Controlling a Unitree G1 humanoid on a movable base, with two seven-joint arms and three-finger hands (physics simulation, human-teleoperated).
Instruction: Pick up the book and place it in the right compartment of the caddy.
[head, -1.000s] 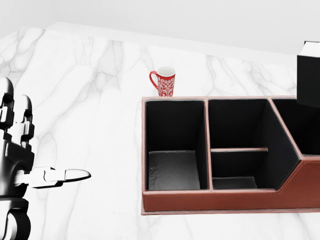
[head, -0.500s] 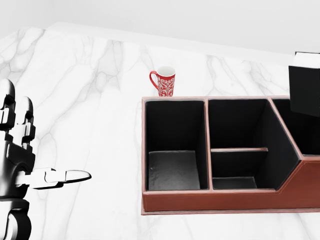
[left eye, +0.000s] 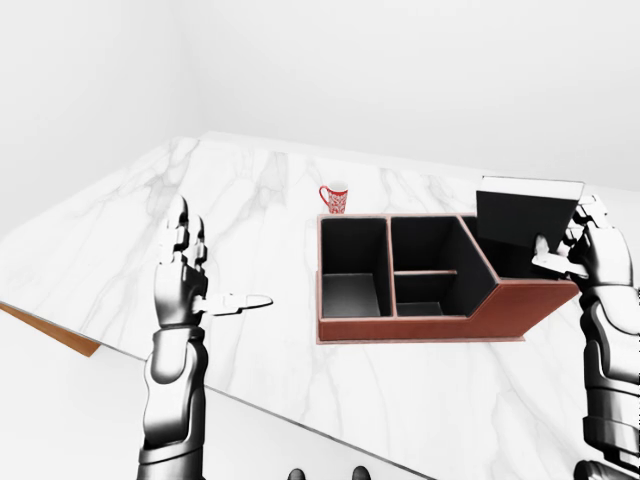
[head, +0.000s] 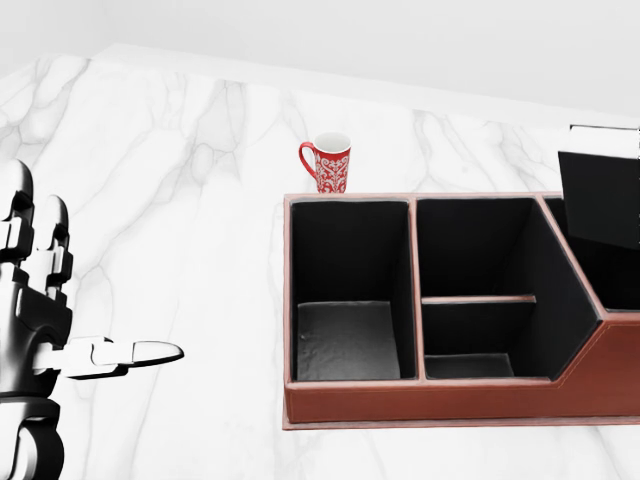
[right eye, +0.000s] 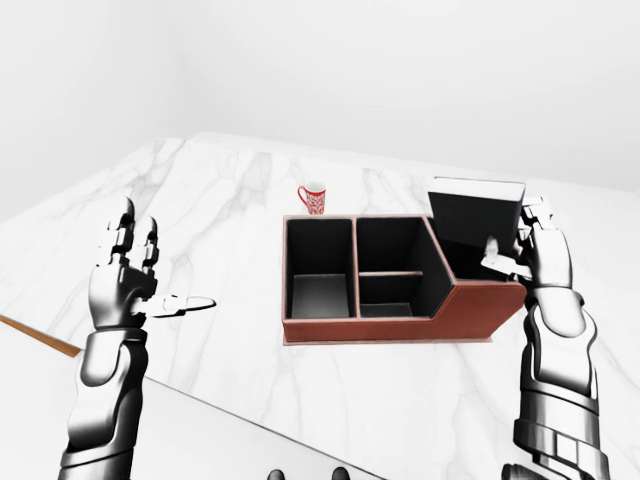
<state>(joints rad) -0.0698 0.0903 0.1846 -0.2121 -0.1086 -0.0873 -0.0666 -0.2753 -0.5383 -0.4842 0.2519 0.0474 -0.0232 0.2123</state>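
Note:
A black book (right eye: 472, 215) with white page edges hangs tilted over the right compartment (head: 612, 275) of the brown leather caddy (head: 420, 402). Its lower edge dips below the rim in the head view. My right hand (right eye: 512, 240) is shut on the book's right side, thumb on the near cover and fingers behind it. The left hand (left eye: 205, 275) is raised well left of the caddy, open and holding nothing, fingers up and thumb pointing right. The caddy's left and middle compartments are black inside and hold nothing.
A red patterned mug (head: 328, 163) stands just beyond the caddy's far left corner. The white marble table (left eye: 250, 200) spreads wide to the left. Its near edge (left eye: 60, 340) runs diagonally across the bottom left of the eye views.
The book, held by the right hand, has moved left and down in the head view, from the picture's right edge to over the right compartment. The left hand has stayed put.

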